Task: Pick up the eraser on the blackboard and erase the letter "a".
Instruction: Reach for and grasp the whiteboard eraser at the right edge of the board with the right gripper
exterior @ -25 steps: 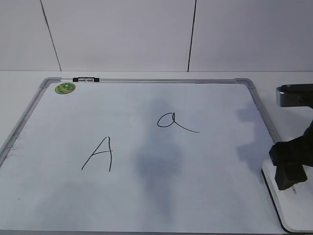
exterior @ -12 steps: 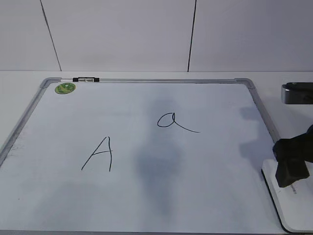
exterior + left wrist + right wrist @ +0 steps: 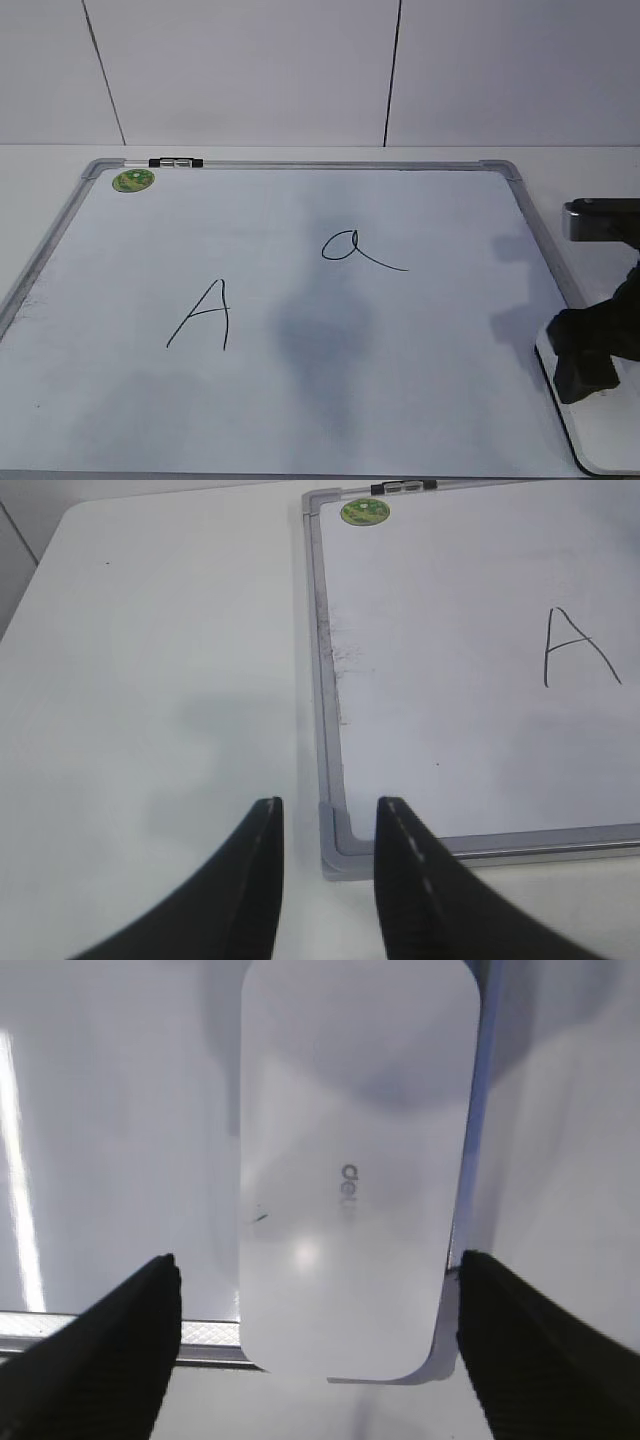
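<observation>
The blackboard (image 3: 110,270) is a white dry-erase board with a grey frame lying flat on the table. The letter "a" (image 3: 350,248) sits right of centre, with a larger capital "A" (image 3: 200,315) to its left. The eraser (image 3: 605,435) is a white rounded block lying over the board's right frame at the front. In the right wrist view the eraser (image 3: 350,1110) lies between the wide-open fingers of my right gripper (image 3: 318,1262), which hovers over it (image 3: 588,355) without touching. My left gripper (image 3: 328,808) is open and empty above the board's near left corner (image 3: 335,845).
A green round sticker (image 3: 133,181) and a black clip (image 3: 175,162) mark the board's far left corner. The white table (image 3: 150,680) extends left of the board. A white panelled wall (image 3: 300,70) stands behind.
My right gripper drifted slightly right, then came back left and a little lower over the eraser. The eraser and the letters have not moved.
</observation>
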`<state>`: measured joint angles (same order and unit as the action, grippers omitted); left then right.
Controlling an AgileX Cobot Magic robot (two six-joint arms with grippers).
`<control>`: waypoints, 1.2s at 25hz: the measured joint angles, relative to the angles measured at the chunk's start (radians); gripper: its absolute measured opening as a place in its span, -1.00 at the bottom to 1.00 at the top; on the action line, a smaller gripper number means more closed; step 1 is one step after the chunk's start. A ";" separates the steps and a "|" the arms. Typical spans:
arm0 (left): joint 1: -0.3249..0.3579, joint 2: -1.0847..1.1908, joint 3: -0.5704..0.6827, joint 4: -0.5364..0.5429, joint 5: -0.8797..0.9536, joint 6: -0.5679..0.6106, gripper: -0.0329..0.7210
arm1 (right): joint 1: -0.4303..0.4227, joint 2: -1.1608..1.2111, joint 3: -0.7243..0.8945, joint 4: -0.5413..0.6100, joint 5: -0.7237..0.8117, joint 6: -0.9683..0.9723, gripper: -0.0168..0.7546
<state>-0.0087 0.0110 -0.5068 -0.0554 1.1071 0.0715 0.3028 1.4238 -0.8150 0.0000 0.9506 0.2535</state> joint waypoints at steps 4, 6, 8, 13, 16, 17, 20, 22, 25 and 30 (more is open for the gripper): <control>0.000 0.000 0.000 0.000 0.000 0.000 -0.29 | 0.000 0.021 0.000 0.000 -0.009 0.000 0.79; 0.000 0.000 0.000 0.000 0.000 0.000 -0.29 | 0.000 0.035 0.000 0.000 -0.017 0.000 0.79; 0.000 0.000 0.000 0.000 0.000 0.000 -0.29 | 0.000 0.040 0.000 0.000 -0.029 0.000 0.79; 0.000 0.000 0.000 0.000 0.000 0.000 -0.29 | -0.030 0.044 0.000 -0.019 -0.033 0.002 0.79; 0.000 0.000 0.000 0.000 0.000 0.000 -0.29 | -0.041 0.045 0.000 -0.019 -0.038 -0.005 0.79; 0.000 0.000 0.000 0.000 0.000 0.000 -0.29 | -0.042 0.045 0.000 -0.019 -0.038 -0.007 0.79; 0.000 0.000 0.000 0.000 0.000 0.000 -0.29 | -0.042 0.045 0.000 -0.013 -0.038 -0.018 0.79; 0.000 0.000 0.000 0.000 0.000 0.000 -0.29 | -0.042 0.049 0.000 0.000 -0.042 -0.029 0.79; 0.000 0.000 0.000 0.000 0.000 0.000 -0.29 | -0.043 0.058 0.000 0.016 -0.048 -0.035 0.79; 0.000 0.000 0.000 0.000 0.000 0.000 -0.29 | -0.043 0.074 0.000 0.020 -0.055 -0.038 0.78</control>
<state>-0.0087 0.0110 -0.5068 -0.0554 1.1071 0.0715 0.2598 1.4979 -0.8150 0.0198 0.8955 0.2156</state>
